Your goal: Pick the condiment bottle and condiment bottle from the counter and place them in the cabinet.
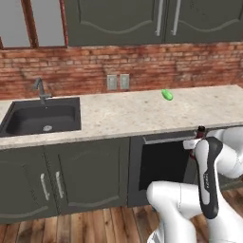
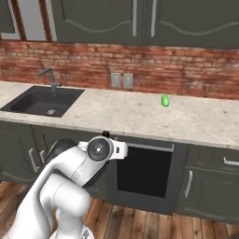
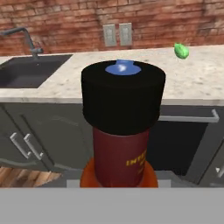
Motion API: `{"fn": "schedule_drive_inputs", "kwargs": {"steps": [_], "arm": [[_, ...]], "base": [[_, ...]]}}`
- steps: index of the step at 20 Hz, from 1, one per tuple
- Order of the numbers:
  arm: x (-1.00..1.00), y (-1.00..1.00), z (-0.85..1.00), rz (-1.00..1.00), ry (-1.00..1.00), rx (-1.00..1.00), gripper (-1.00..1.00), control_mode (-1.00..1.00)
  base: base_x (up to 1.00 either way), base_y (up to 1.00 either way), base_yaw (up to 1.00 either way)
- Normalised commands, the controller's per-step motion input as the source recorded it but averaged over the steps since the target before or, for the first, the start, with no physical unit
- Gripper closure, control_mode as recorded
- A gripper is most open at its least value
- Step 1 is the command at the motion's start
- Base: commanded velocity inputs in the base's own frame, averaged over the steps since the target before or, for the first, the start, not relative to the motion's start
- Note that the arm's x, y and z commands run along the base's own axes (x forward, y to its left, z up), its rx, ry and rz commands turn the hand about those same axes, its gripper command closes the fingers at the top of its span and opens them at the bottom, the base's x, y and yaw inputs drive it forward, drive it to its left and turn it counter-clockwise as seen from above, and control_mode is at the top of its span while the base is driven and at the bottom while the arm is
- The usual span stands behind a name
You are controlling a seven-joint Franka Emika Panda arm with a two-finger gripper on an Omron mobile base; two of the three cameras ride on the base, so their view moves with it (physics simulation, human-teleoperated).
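Condiment bottle (image 3: 122, 131) base cut off, end effector fingertips hidden.

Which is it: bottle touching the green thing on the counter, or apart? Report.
Apart. The left base view shows a stretch of bare counter between the green thing and the bottle.

a kitchen: sink (image 1: 42, 118), counter (image 1: 128, 114), dark cabinets (image 1: 85, 178) (brick wall (image 1: 142, 61) behind).

Worktop (image 1: 133, 116) surface largely open; sole obstacle a small green object (image 1: 167, 95) toward the brick wall. Sink (image 1: 42, 118) and faucet (image 1: 42, 90) occupy the left end. Overhead cabinet doors (image 1: 156, 19) stand closed, blocking entry.
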Motion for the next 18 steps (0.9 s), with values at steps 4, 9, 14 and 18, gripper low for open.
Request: {"fn": "schedule_drive_inputs", "kwargs": {"steps": [4, 9, 14, 18], "arm": [[0.0, 0.0, 0.0, 0.0, 0.0, 0.0, 1.0, 1.0], [0.0, 0.0, 0.0, 0.0, 0.0, 0.0, 1.0, 1.0], [0.0, 0.0, 0.0, 0.0, 0.0, 0.0, 1.0, 1.0], [0.0, 0.0, 0.0, 0.0, 0.0, 0.0, 1.0, 1.0]], "base": [[-0.5, 0.58, 0.5], [-0.31, 0.53, 0.52], [-0.13, 0.42, 0.54], [0.01, 0.12, 0.55]]}}
